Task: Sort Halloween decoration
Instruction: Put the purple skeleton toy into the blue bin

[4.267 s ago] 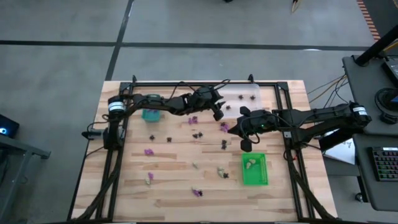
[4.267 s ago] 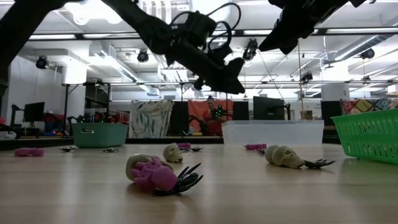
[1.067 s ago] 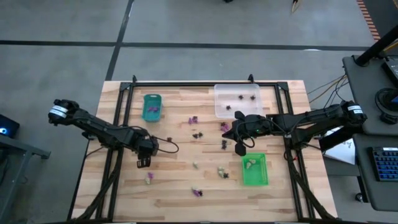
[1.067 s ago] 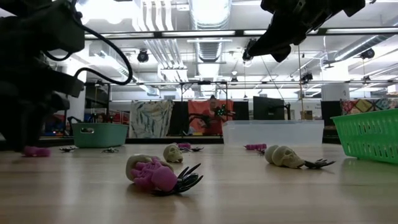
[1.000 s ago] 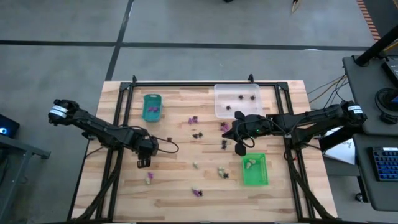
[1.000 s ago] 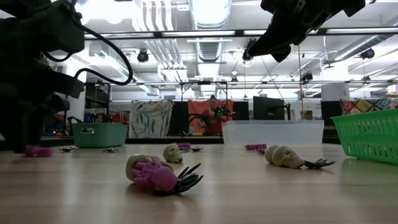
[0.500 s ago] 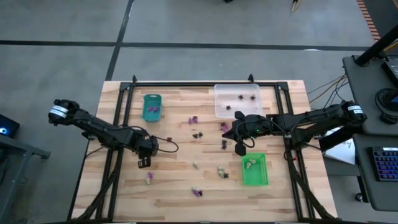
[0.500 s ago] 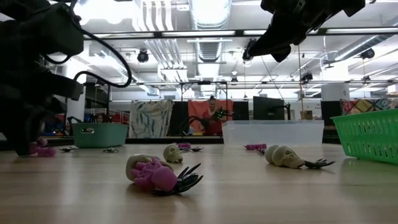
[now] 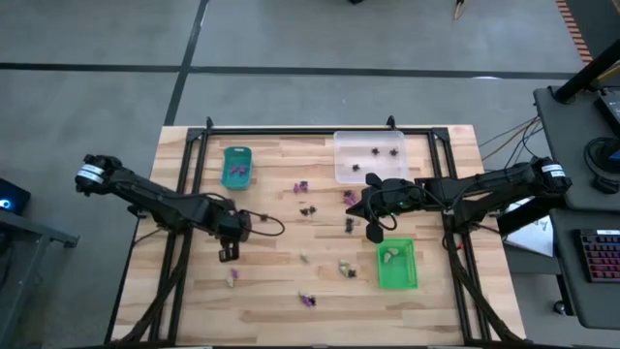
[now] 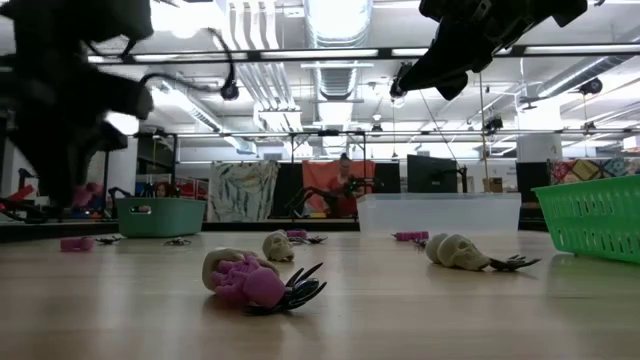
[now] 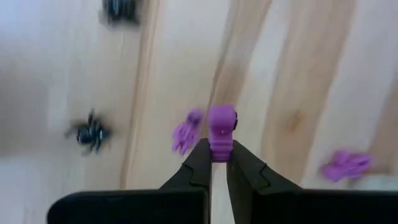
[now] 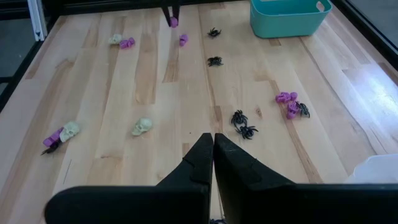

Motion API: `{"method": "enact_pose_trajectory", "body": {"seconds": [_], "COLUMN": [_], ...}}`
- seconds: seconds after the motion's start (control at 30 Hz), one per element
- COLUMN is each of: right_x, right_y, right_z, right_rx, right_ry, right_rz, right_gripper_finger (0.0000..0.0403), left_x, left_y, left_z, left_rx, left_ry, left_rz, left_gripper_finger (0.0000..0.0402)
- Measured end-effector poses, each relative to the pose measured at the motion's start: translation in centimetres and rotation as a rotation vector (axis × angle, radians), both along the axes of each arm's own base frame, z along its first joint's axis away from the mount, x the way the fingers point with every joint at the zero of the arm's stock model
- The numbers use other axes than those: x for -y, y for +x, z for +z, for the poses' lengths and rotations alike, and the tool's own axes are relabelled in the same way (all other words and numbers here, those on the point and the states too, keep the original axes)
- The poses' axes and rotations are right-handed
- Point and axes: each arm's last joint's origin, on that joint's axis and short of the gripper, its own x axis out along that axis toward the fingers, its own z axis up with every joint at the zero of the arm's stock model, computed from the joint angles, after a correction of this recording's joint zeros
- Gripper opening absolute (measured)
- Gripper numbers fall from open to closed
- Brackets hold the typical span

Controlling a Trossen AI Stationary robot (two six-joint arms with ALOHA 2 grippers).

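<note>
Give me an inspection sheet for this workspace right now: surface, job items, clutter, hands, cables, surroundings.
Surface: wooden table, black frame around it.
Job's things: purple, black and pale trinkets scattered on the table; purple trinket pinched in the left hand; teal tray, clear tray holding black pieces, green tray.
Clutter: nothing seen.
Hands: left hand shut on the purple trinket, on the table's left half; right hand shut and empty, above the table near the green tray.
Cables: black cable looping off the left arm.
Surroundings: grey floor, desk with keyboard at right.
</note>
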Motion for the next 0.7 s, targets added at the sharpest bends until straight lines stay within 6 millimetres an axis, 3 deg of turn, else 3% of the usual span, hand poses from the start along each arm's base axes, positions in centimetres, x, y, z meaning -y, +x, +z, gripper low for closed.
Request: {"method": "enact_pose_trajectory", "body": {"seconds": [0.17,0.3,0.5,0.7], "right_x": [0.0,0.0,0.0,0.0], "right_y": [0.0,0.0,0.0,0.0], "right_z": [0.0,0.0,0.0,0.0], "right_rx": [0.000,0.000,0.000,0.000], "right_ry": [0.000,0.000,0.001,0.004], "right_rz": [0.000,0.000,0.000,-0.003], "right_gripper_finger": [0.0009,0.0009,0.0009,0.0009], "left_x": [0.0,-1.1,-4.4,-9.0], "left_y": [1.4,2.2,2.6,2.4], "left_z": [2.4,4.7,7.2,7.2], "left_rx": [0.110,0.170,0.148,0.082], "left_ry": [0.094,0.253,0.421,0.462], "left_rz": [-0.038,0.027,0.163,0.284], "left_gripper_finger": [0.0001,0.0000,0.0000,0.0000]}}
